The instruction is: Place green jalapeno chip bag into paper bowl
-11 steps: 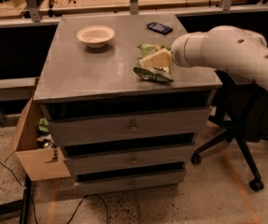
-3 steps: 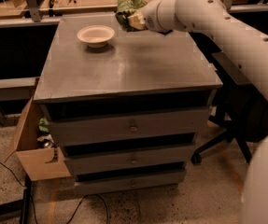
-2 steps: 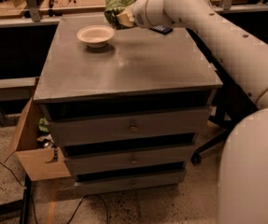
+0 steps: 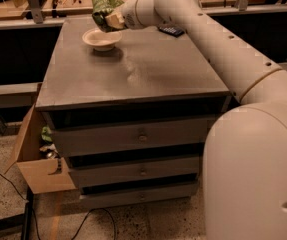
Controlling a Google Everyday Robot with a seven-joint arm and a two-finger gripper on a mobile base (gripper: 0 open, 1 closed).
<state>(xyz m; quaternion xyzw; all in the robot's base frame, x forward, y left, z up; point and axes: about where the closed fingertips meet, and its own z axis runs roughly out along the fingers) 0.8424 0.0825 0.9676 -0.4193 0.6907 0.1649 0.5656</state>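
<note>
The green jalapeno chip bag (image 4: 103, 8) is held in the air just above the far right rim of the paper bowl (image 4: 101, 39). My gripper (image 4: 111, 20) is shut on the bag, at the end of the white arm that reaches in from the right. The cream-white bowl stands on the far left part of the grey cabinet top (image 4: 133, 69) with nothing in it.
A small black keypad device (image 4: 171, 31) lies on the cabinet top behind the arm. The cabinet has three drawers (image 4: 142, 135) in front. An open cardboard box (image 4: 38, 159) stands on the floor at the left. A wooden bench runs behind.
The gripper has carried the bag leftward from the cabinet's right side to just above the bowl, moving further left over the last second.
</note>
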